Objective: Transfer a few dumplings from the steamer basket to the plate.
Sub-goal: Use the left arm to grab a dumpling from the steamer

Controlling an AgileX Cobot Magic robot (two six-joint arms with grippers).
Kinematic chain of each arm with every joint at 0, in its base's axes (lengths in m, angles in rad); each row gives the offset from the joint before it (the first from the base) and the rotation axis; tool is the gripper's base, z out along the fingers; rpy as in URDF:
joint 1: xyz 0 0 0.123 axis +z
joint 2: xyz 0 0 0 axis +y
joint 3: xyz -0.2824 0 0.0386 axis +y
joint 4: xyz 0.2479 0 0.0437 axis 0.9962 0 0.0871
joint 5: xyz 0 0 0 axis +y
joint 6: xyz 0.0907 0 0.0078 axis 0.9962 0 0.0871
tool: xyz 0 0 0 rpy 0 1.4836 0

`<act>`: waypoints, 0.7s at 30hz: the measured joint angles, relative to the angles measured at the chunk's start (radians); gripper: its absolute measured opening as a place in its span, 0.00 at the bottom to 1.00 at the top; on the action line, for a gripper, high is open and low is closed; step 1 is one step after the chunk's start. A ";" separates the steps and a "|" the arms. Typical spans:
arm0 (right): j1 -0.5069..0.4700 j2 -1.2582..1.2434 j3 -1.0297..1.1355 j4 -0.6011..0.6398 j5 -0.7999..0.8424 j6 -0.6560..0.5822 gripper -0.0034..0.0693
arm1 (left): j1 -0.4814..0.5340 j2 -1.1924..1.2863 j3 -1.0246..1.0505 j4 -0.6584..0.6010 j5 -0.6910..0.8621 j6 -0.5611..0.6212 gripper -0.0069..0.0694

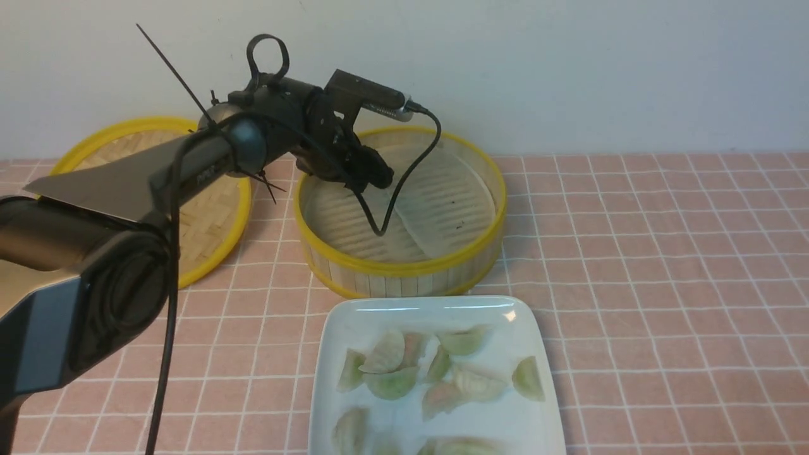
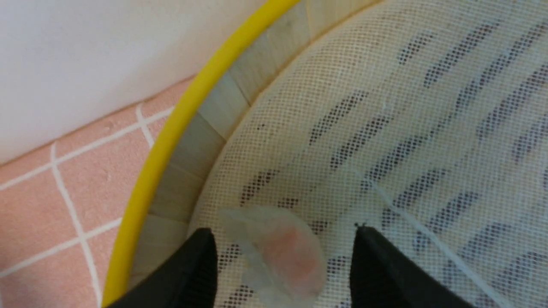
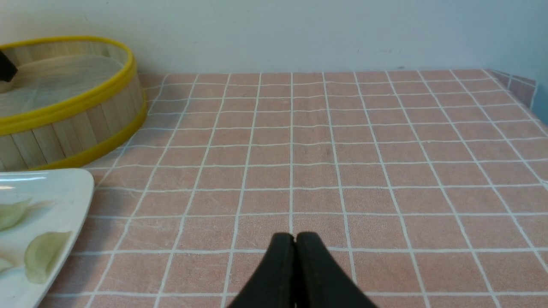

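Right of the steamer basket (image 1: 404, 278) the tablecloth (image 1: 663, 253) lies bare, an easy way in. Left of it the lid (image 1: 215, 240) sits close, the plate (image 1: 430, 303) just in front, the wall (image 1: 569, 63) behind. Inside, the left gripper (image 2: 282, 231), jaws apart either side of 1 dumpling (image 2: 284, 261), and its dangling cable (image 1: 404, 183) crowd the left side.

— How many small, crescent-shaped, translucent dumplings (image 1: 392, 383) are on the glossy white rounded-square ceramic plate (image 1: 505, 417)?
— One plate, and at least ten on it: green, pinkish and whitish. They overlap and the view cuts some off, so I can't give an exact number.
— And round bamboo steamer baskets with yellow rims?
— One steamer basket (image 1: 404, 268), with one pinkish dumpling (image 2: 282, 256) in it.
— Lids?
— One shallow woven-bamboo lid (image 1: 208, 221), yellow-rimmed.
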State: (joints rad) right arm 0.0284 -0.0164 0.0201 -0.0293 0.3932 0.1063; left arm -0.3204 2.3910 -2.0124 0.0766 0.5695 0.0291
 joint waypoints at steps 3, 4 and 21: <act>0.000 0.000 0.000 0.000 0.000 0.000 0.03 | 0.000 0.020 -0.001 0.005 -0.002 -0.001 0.56; 0.000 0.000 0.000 0.000 0.000 0.000 0.03 | 0.000 0.028 -0.002 0.009 -0.008 -0.002 0.55; 0.000 0.000 0.000 0.000 0.000 0.000 0.03 | -0.004 -0.133 -0.076 0.019 0.255 0.016 0.33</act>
State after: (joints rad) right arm 0.0284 -0.0164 0.0201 -0.0293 0.3932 0.1063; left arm -0.3246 2.2582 -2.0884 0.0952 0.8244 0.0450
